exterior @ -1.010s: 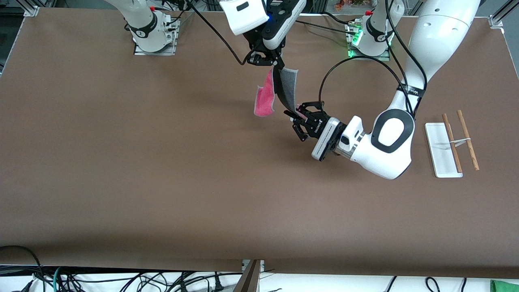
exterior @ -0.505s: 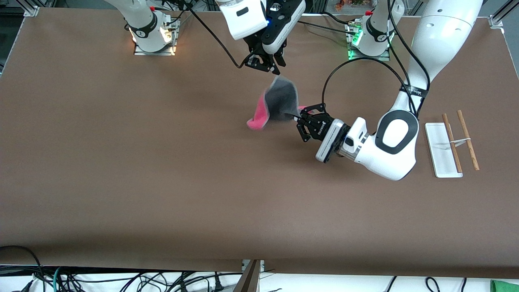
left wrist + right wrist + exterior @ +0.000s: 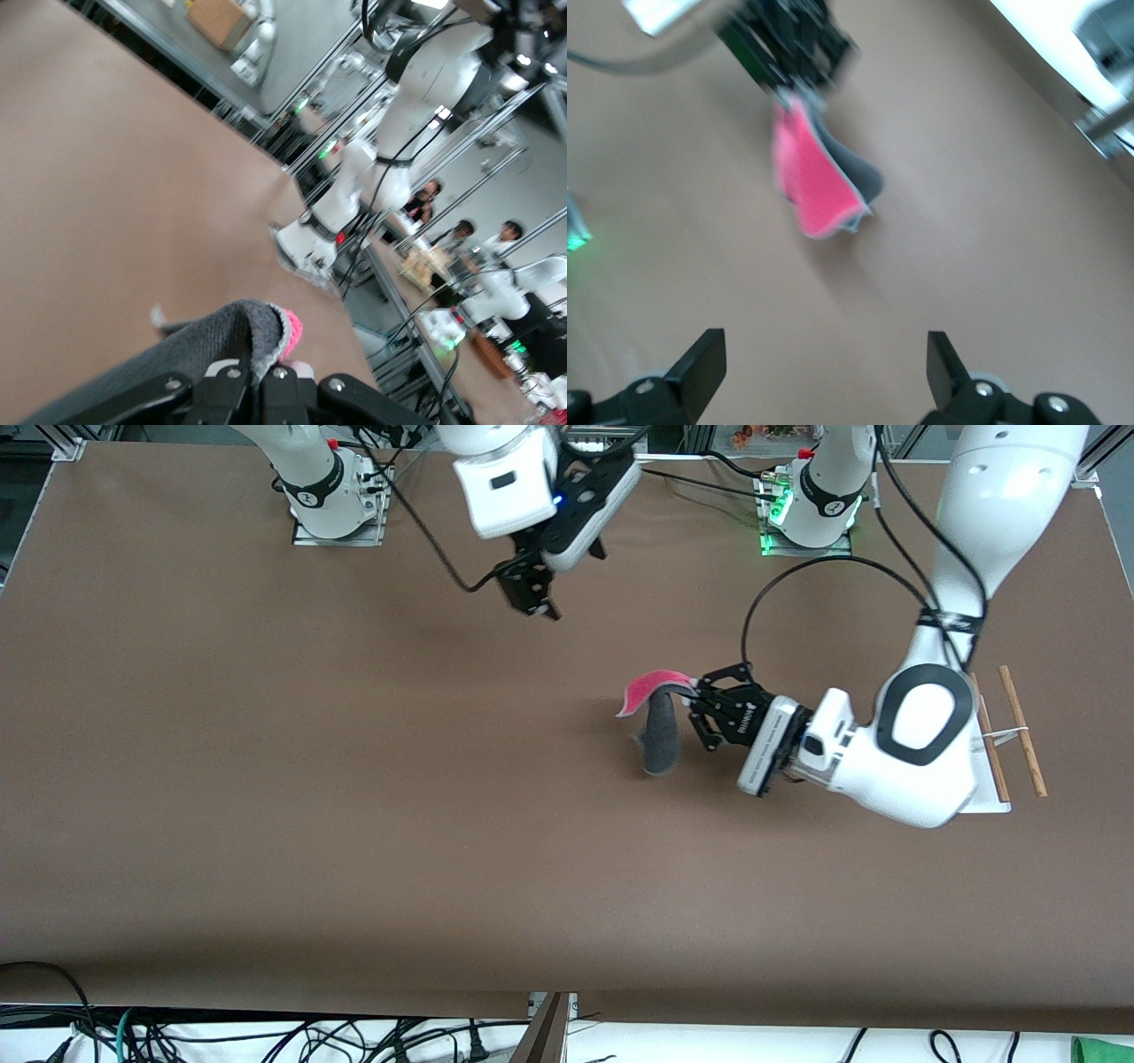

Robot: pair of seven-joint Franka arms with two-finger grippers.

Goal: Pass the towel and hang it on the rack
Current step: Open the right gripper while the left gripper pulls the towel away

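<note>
The towel hangs from my left gripper, which is shut on its edge over the middle of the table. Its pink face folds over the top and its grey face droops below. In the left wrist view the grey and pink fold is pinched between the left gripper's jaws. My right gripper is open and empty, up over the table toward the bases. In the right wrist view its fingers stand wide apart, with the towel farther off. The rack stands at the left arm's end, partly hidden by the left arm.
The brown table spreads wide around both arms. The left arm's white elbow covers most of the rack's white base. Cables hang below the table's edge nearest the front camera.
The right gripper opened, let go of the towel and drew back toward its base. The left gripper, holding the towel, moved toward the rack, and the towel flopped down.
</note>
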